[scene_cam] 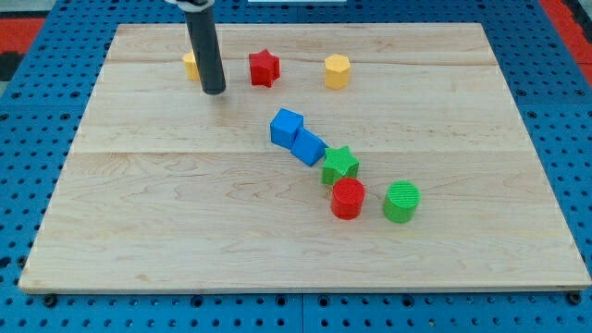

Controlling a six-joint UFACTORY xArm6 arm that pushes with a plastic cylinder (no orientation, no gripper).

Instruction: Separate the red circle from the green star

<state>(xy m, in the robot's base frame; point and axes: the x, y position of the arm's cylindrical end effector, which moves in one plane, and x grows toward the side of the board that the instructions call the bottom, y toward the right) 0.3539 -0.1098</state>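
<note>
Nothing done: red circle (348, 198) touches green star (340, 165). My tip (214, 91), a bare rod holding nothing, is well apart at the view's top.

Two blue cubes (287, 126) (308, 146) touching; green cylinder (401, 202); red star (264, 67).

rod: upright, slight tilt | my tip (214, 91): down, view's upper left

The surface (139, 185) was pale wood. On it lay a red circle (348, 198), green star (339, 165), green circle (401, 202), two blue blocks (287, 127), red star (264, 67) and yellow hexagon (337, 71). My tip (214, 91) was dark grey.
</note>
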